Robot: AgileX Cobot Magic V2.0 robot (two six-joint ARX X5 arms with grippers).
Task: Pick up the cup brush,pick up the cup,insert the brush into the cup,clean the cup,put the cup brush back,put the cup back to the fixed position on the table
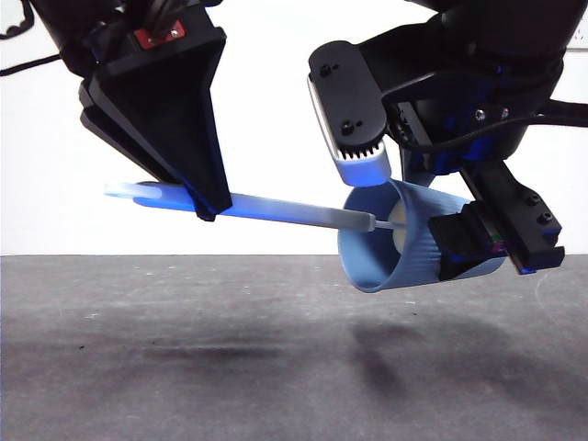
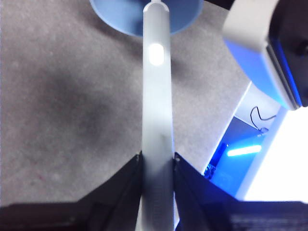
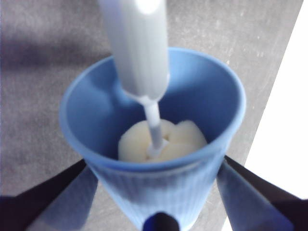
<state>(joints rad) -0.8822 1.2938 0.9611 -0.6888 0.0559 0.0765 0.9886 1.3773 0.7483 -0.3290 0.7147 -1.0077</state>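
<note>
Above the table [image 1: 184,358], my left gripper [image 1: 208,208] is shut on the grey handle of the cup brush [image 1: 285,209]. In the left wrist view the handle [image 2: 156,96] runs from the shut jaws of that gripper [image 2: 157,163] toward the cup [image 2: 120,14]. My right gripper [image 1: 409,207] holds the blue ribbed cup [image 1: 404,248] tilted on its side in the air, mouth toward the brush. In the right wrist view the jaws of this gripper [image 3: 154,197] press both sides of the cup [image 3: 86,125]. The cream sponge head [image 3: 178,137] sits deep inside, near the cup's bottom.
The dark grey table [image 3: 43,43] lies below both arms, with their shadows [image 1: 211,354] on it. Its edge and a bright white area [image 3: 288,120] lie beside the cup. A pale camera housing on the right wrist [image 2: 255,53] shows in the left wrist view.
</note>
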